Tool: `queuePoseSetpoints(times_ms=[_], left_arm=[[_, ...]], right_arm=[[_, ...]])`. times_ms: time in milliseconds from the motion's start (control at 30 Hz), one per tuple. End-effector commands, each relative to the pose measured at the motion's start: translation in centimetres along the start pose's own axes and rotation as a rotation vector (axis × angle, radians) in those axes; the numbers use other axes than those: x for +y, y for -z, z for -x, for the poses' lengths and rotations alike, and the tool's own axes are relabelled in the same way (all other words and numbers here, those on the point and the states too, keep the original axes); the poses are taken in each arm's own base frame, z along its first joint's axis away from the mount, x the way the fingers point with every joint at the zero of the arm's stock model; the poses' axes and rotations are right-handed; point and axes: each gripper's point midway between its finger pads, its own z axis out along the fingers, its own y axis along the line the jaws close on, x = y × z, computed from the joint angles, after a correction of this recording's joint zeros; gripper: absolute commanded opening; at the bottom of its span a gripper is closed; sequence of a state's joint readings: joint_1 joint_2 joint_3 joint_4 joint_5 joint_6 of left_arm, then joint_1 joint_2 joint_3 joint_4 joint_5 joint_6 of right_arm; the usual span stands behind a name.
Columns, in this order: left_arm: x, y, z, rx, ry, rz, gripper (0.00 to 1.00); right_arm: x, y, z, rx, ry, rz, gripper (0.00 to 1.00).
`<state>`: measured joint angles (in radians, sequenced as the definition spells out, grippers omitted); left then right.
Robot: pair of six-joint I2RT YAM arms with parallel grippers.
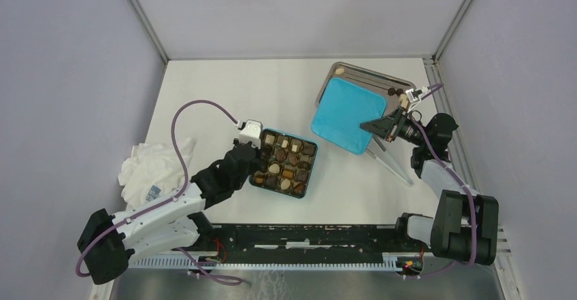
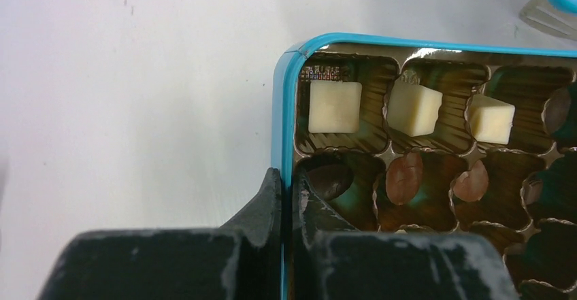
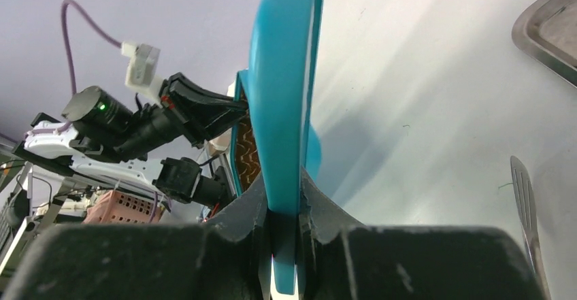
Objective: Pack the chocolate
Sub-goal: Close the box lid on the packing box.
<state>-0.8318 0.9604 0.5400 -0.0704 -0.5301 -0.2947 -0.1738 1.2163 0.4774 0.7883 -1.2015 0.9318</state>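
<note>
The chocolate (image 1: 274, 168) fills the brown gridded insert of the open teal box (image 1: 312, 167) at the table's middle. The left wrist view shows three cream squares (image 2: 335, 107) in the top row and brown pieces (image 2: 403, 176) below them. My left gripper (image 1: 262, 152) (image 2: 287, 186) is shut on the box's left wall (image 2: 286, 109), one finger outside and one inside. My right gripper (image 1: 375, 127) (image 3: 284, 201) is shut on the edge of the teal lid (image 1: 345, 113) (image 3: 286, 75), holding it tilted above the table to the right of the box.
A metal tray (image 1: 373, 75) (image 3: 551, 28) at the back right holds a few loose chocolates (image 1: 392, 90). Long metal tweezers (image 1: 393, 166) (image 3: 524, 205) lie on the table below the lid. A crumpled white cloth (image 1: 150, 167) sits at the left.
</note>
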Motion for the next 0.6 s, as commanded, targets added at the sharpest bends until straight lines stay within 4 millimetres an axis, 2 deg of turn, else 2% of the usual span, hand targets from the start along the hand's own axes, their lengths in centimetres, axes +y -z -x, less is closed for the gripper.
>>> queuePoseSetpoints(times_ms=[0,167,400,567], left_arm=[[-0.9,2.3,7.7,-0.287,0.06,-0.021,0.02],[0.2,2.5,7.4,-0.275,0.017,0.052,0.02],[0.0,3.8,8.1,-0.304,0.021,0.037,0.02],[-0.2,3.7,7.7,-0.301,0.045,0.028,0.02]], right_arm=[[0.8,0.1,1.3,-0.019,0.084,0.018,0.0],[1.0,0.1,1.4,-0.025,0.098,0.024,0.0],[0.2,0.1,1.2,-0.015,0.104,-0.001,0.0],[-0.1,0.1,1.1,-0.013,0.108,-0.006,0.0]])
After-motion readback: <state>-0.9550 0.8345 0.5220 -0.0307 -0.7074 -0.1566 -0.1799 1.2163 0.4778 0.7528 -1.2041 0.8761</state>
